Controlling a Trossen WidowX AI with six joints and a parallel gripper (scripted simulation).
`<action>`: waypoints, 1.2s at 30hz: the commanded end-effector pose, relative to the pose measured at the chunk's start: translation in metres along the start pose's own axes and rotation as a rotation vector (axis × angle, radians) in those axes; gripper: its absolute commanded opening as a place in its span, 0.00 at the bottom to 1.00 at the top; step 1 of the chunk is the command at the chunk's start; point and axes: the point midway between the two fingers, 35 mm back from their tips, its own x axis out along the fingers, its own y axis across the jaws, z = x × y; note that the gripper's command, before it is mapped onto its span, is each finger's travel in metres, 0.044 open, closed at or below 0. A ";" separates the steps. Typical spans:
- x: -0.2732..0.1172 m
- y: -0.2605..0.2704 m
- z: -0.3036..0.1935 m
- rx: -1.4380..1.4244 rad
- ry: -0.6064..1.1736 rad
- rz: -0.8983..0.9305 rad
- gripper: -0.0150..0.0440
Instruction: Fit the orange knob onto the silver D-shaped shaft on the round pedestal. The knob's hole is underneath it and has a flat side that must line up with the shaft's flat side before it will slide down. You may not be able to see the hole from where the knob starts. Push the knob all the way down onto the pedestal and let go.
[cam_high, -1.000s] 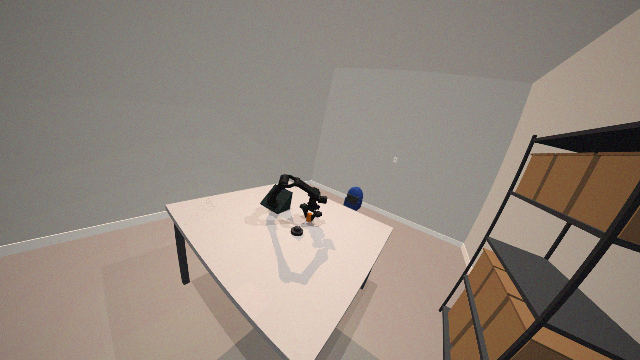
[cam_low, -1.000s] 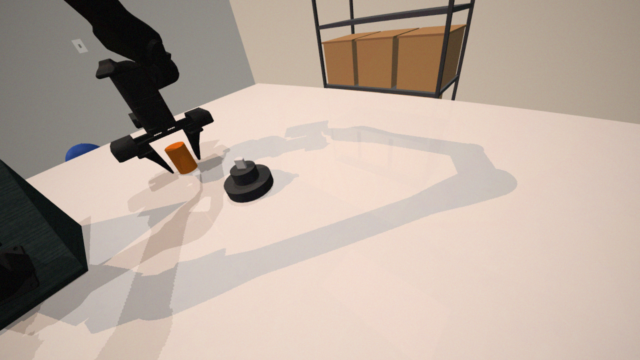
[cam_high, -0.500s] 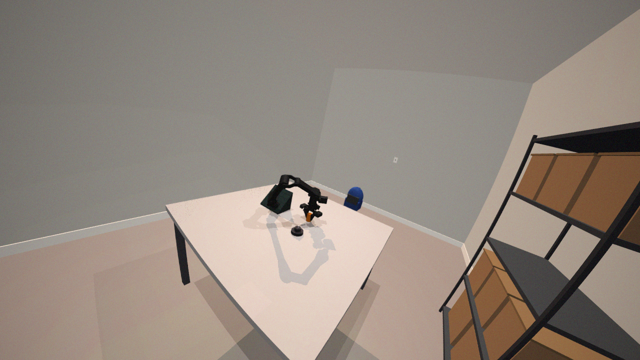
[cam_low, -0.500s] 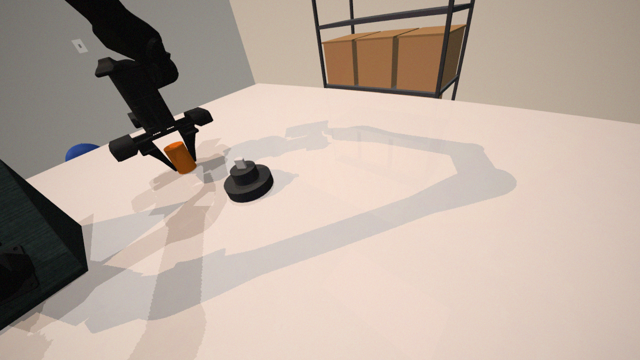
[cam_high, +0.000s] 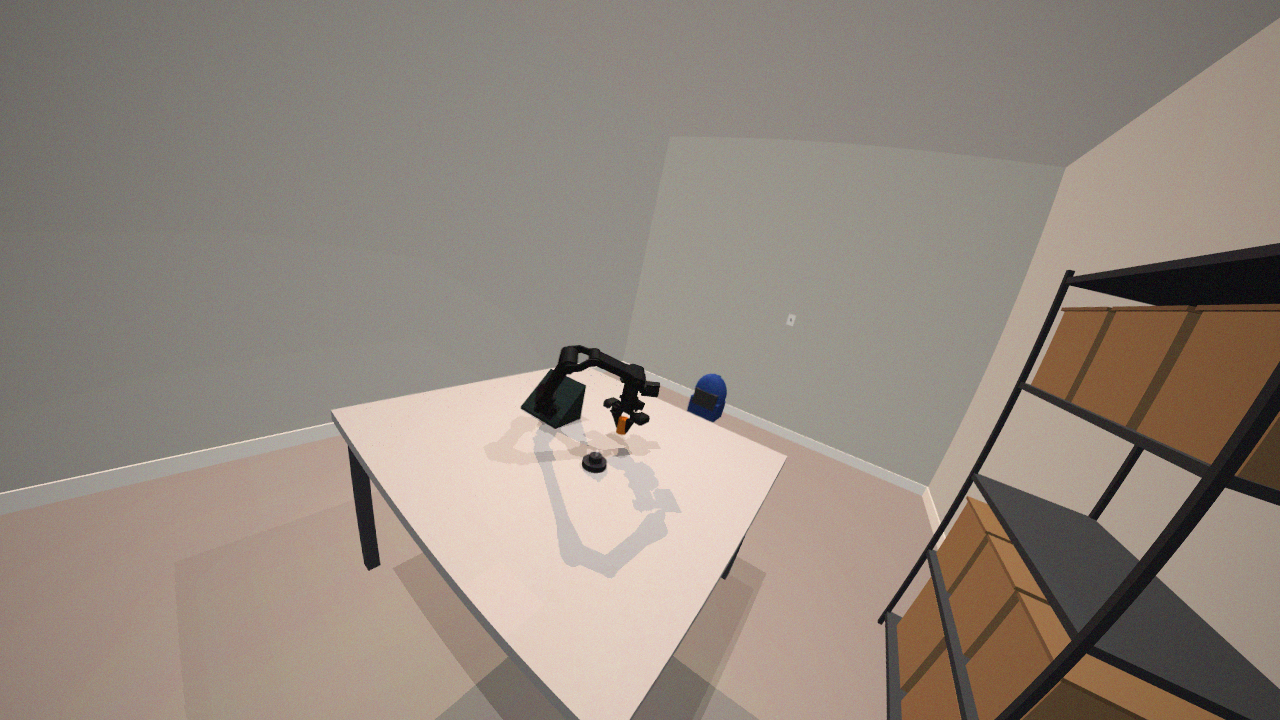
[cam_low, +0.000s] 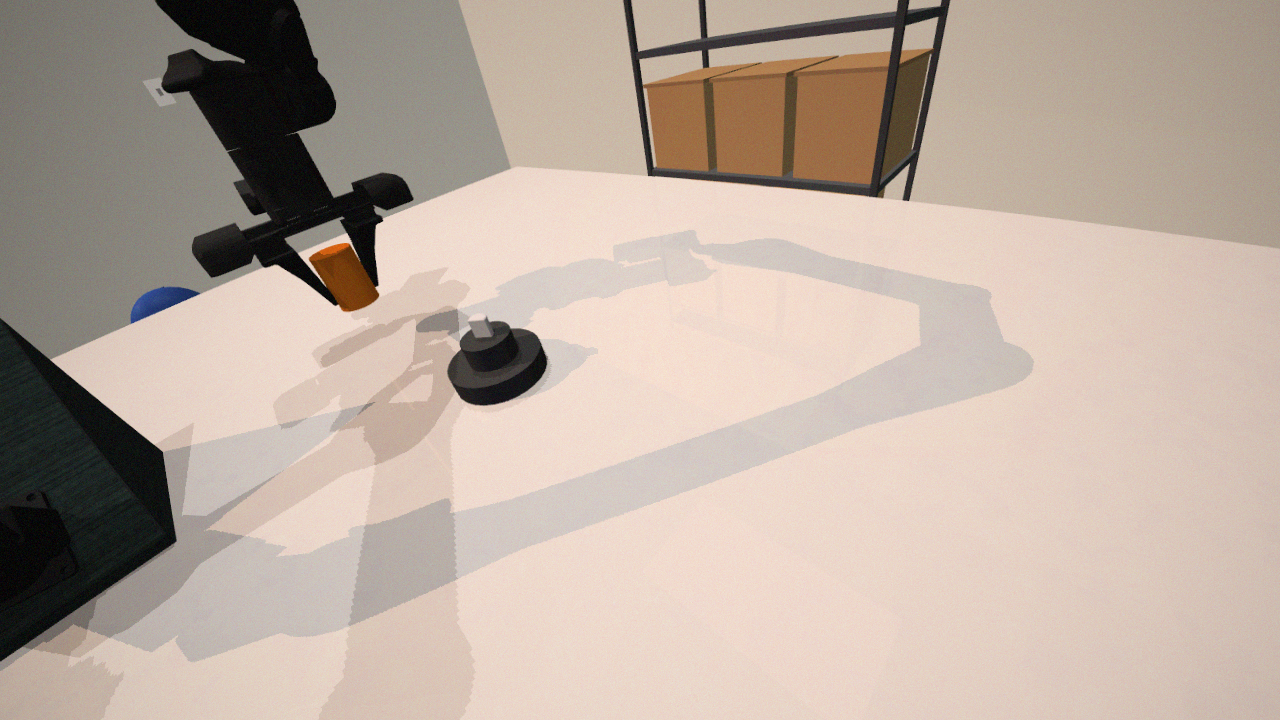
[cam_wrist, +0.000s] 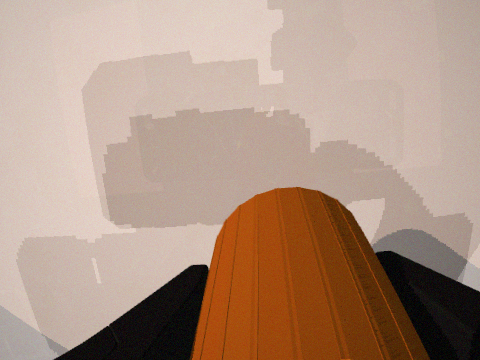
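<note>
The orange knob (cam_high: 622, 423) (cam_low: 342, 268) (cam_wrist: 300, 310) is a ribbed cylinder. My gripper (cam_high: 622, 428) (cam_low: 355, 293) (cam_wrist: 292, 276) is shut on it, one finger on each side, and holds it a little above the table. The knob leans slightly in the exterior view. Its underside and hole are hidden. The round black pedestal (cam_high: 594, 464) (cam_low: 496, 386) stands on the table to the right of the knob in the exterior view. The silver shaft (cam_low: 480, 325) sticks up from its middle, bare. The pedestal is out of the wrist view.
The arm's dark base block (cam_high: 556, 402) (cam_low: 89, 483) stands on the white table (cam_high: 465, 501) (cam_low: 805, 555), at the left in the exterior view. A shelf rack with cardboard boxes (cam_high: 1150, 358) (cam_low: 751, 125) stands beyond the table. Arm shadows cross the table.
</note>
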 end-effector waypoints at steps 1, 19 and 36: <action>-0.017 -0.002 0.002 0.005 -0.009 -0.005 0.25; -0.074 -0.003 0.003 0.005 -0.008 -0.004 0.25; -0.091 -0.013 -0.017 0.003 -0.014 -0.003 0.25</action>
